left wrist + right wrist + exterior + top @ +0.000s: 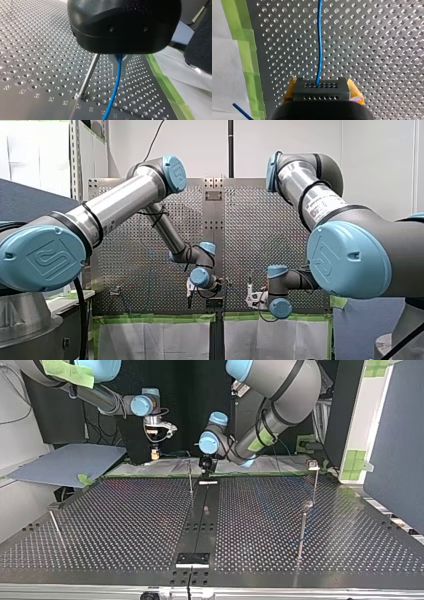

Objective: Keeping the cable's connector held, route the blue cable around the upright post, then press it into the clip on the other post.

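Right wrist view is showing fingers of the right gripper [321,88] clamping the connector [320,93], the blue cable [319,50] running ahead over the surface [374,50]. Fingers of the left gripper [119,65] are pinching the cable just beside the upright post [88,76]; the cable bows gently with some slack, and the connector sits firmly in the right gripper

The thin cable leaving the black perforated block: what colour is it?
The thin cable from the black perforated block is blue, clearest in the right wrist view.

Shiny metal table [30,50], polished steel post [88,75], glossy blue cable [113,92]
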`<control>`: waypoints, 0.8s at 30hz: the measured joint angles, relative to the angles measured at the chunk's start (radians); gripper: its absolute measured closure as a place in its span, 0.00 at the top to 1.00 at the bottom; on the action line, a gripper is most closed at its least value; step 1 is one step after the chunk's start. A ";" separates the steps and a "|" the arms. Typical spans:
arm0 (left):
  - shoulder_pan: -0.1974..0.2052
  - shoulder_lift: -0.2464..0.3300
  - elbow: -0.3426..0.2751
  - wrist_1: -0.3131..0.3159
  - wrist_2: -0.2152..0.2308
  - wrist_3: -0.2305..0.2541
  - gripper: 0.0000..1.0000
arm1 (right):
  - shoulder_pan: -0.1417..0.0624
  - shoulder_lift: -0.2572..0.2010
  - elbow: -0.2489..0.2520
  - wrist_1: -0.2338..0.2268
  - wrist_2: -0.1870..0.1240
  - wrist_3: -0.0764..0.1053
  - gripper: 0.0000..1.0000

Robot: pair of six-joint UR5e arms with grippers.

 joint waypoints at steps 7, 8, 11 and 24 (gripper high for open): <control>0.025 0.000 0.000 0.007 0.017 -0.020 0.00 | -0.007 0.003 -0.017 0.008 -0.001 0.006 0.00; 0.029 -0.002 0.000 0.008 0.021 -0.022 0.00 | -0.007 0.003 -0.020 0.010 -0.001 0.006 0.00; 0.038 -0.006 0.000 0.008 0.025 -0.027 0.00 | -0.009 0.003 -0.030 0.020 -0.001 0.007 0.00; 0.069 -0.009 0.000 0.009 0.095 -0.049 0.00 | -0.021 0.003 -0.071 0.057 -0.001 0.009 0.00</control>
